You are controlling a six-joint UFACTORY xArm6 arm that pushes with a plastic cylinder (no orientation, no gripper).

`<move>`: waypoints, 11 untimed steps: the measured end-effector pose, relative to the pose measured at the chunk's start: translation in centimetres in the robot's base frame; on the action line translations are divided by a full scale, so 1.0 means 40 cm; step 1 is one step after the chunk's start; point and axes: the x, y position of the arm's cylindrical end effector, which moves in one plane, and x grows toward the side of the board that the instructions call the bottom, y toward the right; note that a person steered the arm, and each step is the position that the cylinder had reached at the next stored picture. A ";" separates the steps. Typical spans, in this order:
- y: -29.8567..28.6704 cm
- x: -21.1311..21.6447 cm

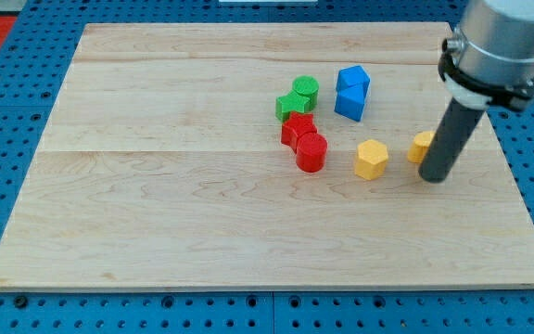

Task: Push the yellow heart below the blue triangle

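Two yellow blocks lie at the view's right. One yellow block [371,159] sits in the open and looks roughly hexagonal. The other yellow block [421,146] is partly hidden behind my rod, so I cannot tell its shape. My tip [436,179] rests on the board, touching or almost touching this second block's right side. Two blue blocks stand together above the first yellow block: an upper one [353,78] and a lower, wedge-like one [349,104]. My tip is to the lower right of the blue pair.
Two green blocks [298,96] sit left of the blue ones. Two red blocks [305,141], one a cylinder, sit just below the green pair. The wooden board's right edge [519,186] is close to my tip.
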 end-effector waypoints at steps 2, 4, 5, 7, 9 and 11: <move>0.040 -0.123; 0.173 -0.160; 0.124 -0.252; 0.113 -0.223; 0.000 -0.152; 0.024 -0.169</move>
